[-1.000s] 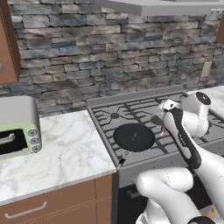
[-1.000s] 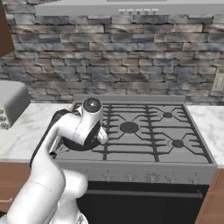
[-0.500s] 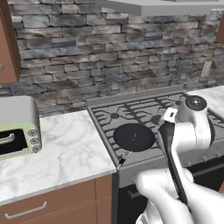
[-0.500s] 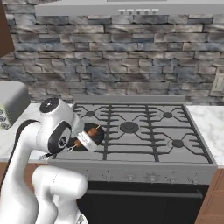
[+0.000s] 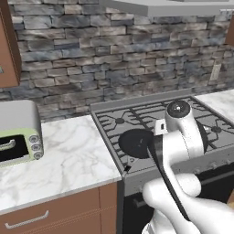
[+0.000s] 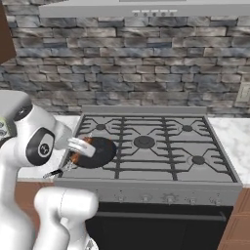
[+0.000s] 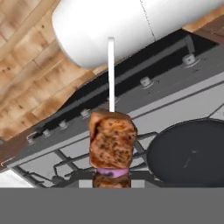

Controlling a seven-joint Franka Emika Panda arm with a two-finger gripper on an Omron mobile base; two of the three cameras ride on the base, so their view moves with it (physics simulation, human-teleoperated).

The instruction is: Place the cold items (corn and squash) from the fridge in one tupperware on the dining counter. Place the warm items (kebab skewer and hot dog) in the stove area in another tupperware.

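The skewer (image 7: 112, 146) is held in the pincer (image 6: 78, 152), whose jaws are closed narrowly on it. In the hand view its brown meat chunk sits nearest the camera, with a purple piece just below and the pale stick running up and away from the hand. In the right base view the same skewer shows as a small red-brown bit at the end of the hand, raised over the left edge of the black pan (image 6: 95, 152).

The pan sits on the front-left burner of the stove (image 6: 161, 146), and its dark handle (image 6: 52, 173) pokes out over the front-left corner. In the left base view the pan (image 5: 135, 142) is partly hidden behind the white arm (image 5: 183, 137), which is folded back over the front of the stove (image 5: 137, 121). In the hand view the pan (image 7: 188, 153) lies to the right of the skewer, with the control knobs (image 7: 144, 82) of the stove in a row beyond it.

To the left of the stove lies the marbled surface (image 5: 68, 155) over brown drawers (image 5: 50, 215) — a toaster oven (image 5: 18, 135) stands at its far left end. A grey stone wall (image 6: 146, 73) backs the stove, with a hood (image 6: 146, 7) above. The hot dog cannot be made out.
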